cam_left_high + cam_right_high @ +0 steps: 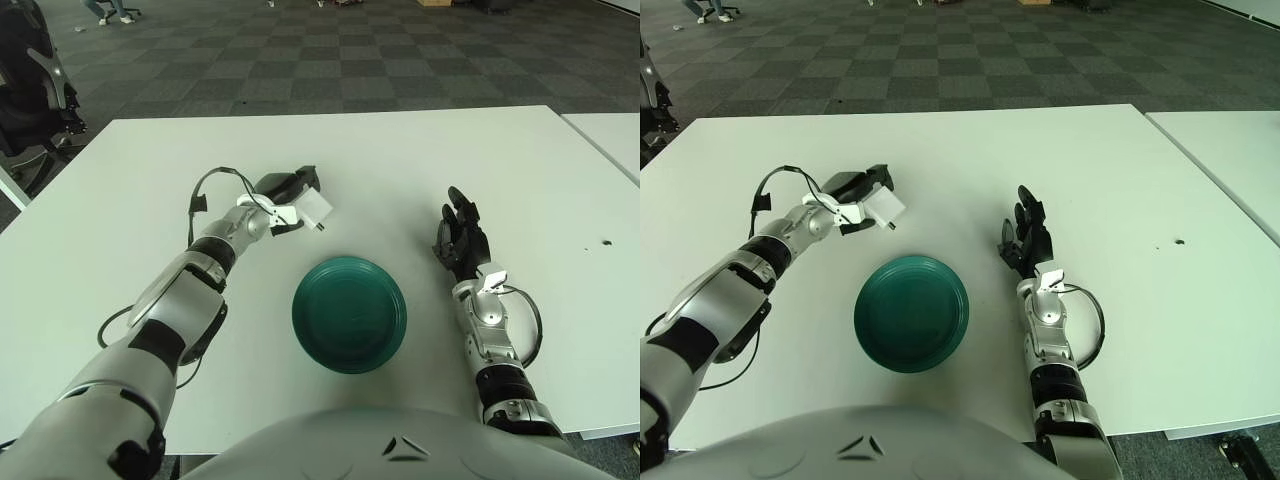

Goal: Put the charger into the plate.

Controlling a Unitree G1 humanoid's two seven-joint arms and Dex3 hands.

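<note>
A white charger with metal prongs is held in my left hand, above the white table, just behind and left of the plate. The hand's dark fingers are shut on it. The same charger shows in the right eye view. The round dark-green plate lies on the table near the front edge, with nothing in it. My right hand shows to the right of the plate, fingers extended and holding nothing.
The white table stretches wide behind and to both sides of the plate. A second white table stands at the far right. A small dark mark sits near the right edge. A dark chair stands at far left.
</note>
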